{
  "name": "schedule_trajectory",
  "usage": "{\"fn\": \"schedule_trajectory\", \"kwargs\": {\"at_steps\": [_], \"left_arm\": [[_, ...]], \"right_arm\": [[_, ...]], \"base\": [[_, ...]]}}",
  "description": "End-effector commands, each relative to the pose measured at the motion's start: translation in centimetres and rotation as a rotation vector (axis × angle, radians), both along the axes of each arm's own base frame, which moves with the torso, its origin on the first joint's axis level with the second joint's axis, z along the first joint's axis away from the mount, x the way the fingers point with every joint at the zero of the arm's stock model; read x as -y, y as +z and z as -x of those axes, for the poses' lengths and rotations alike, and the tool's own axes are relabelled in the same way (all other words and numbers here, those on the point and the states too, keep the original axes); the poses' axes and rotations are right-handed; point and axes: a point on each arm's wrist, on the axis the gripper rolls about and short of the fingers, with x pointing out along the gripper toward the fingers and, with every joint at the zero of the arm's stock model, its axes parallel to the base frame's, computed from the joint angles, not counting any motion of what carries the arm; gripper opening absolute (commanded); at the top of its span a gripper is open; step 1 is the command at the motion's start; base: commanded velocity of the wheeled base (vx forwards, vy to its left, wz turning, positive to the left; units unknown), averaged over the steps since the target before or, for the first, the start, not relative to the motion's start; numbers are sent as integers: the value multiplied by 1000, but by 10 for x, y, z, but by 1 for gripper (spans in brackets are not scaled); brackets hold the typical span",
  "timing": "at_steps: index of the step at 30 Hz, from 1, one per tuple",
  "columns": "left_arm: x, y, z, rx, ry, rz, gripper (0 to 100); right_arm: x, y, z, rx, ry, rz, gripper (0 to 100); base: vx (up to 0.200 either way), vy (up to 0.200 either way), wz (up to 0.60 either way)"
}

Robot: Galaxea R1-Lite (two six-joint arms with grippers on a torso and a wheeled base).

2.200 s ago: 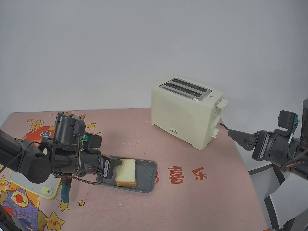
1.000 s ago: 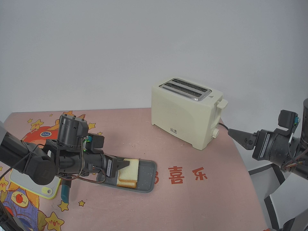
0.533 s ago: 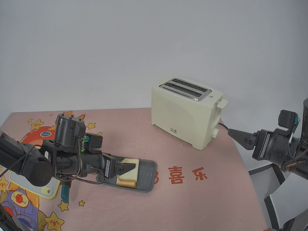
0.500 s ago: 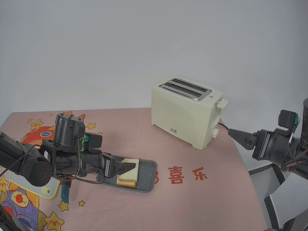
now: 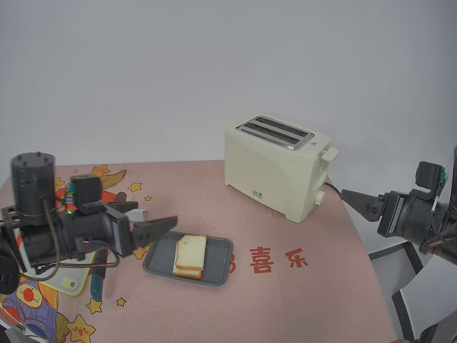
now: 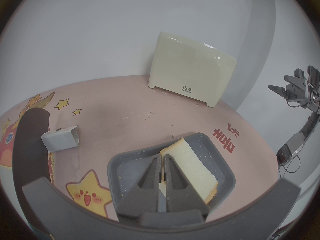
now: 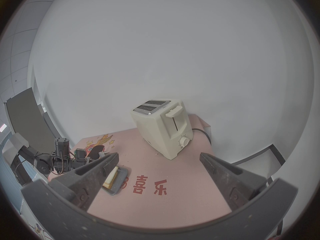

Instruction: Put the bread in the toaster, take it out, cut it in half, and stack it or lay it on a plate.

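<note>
Withdrawn from the stacked pale bread halves (image 5: pixel 191 253) on the grey rectangular plate (image 5: pixel 220 256), my left claw (image 5: pixel 167 222) is open and empty. Stacking judged done; next, park clear.

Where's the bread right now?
In the head view the bread lies stacked on the grey tray left of centre, nearer than the toaster, just ahead of the left tool.
</note>
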Motion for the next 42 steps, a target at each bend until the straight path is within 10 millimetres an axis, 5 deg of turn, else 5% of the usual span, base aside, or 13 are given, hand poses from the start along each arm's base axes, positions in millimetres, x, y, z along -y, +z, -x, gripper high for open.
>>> {"fn": "schedule_trajectory", "kwargs": {"at_steps": [1,15,21,23,25,31,42], "left_arm": [[-58,47,62,173,141,307,100],[-70,21,60,246,229,104,100],[-95,25,96,406,428,111,100],[-95,25,96,406,428,111,100],[-106,17,125,488,465,146,100],[-114,-2,152,502,468,154,100],[-128,-50,199,475,479,116,100]], "right_arm": [[1,-1,2,1,8,10,100],[6,-8,3,-9,-5,36,100],[63,21,13,156,-170,68,100],[63,21,13,156,-170,68,100],[85,8,33,171,-209,101,100],[114,-18,77,239,-271,210,100],[134,-75,128,315,-360,276,100]], "base": [[0,0,0],[0,0,0],[0,0,0],[0,0,0],[0,0,0],[0,0,0],[0,0,0]]}}
